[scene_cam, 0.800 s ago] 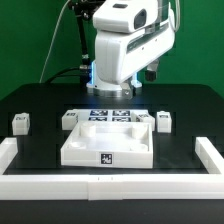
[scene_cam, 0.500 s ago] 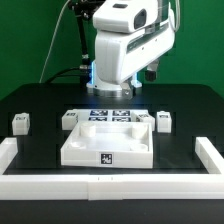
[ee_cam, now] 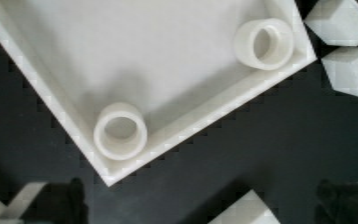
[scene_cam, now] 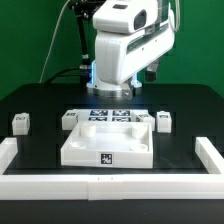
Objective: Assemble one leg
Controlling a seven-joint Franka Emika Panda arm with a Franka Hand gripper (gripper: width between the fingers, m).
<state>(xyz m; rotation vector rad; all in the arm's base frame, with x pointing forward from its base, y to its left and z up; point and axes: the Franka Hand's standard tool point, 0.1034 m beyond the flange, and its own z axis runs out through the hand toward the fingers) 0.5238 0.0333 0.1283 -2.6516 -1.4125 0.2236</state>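
Several small white legs with marker tags stand on the black table: one at the exterior view's far left (scene_cam: pixel 19 122), one beside the tray's back left corner (scene_cam: pixel 68 119), one at the right (scene_cam: pixel 163 121). The large white tray (scene_cam: pixel 105 146) lies in the middle. My gripper (scene_cam: pixel 111 91) hangs above the back of the tray, well clear of every leg. In the wrist view the gripper (ee_cam: pixel 194 210) is open and empty, its dark fingers (ee_cam: pixel 30 203) wide apart. That view shows a tray corner (ee_cam: pixel 158 75) with two round holes and two legs (ee_cam: pixel 352 70) beside it.
The marker board (scene_cam: pixel 108 114) lies flat just behind the tray. A low white wall (scene_cam: pixel 110 181) runs along the table's front and up both sides. The arm's bulky white body fills the space above the table's back.
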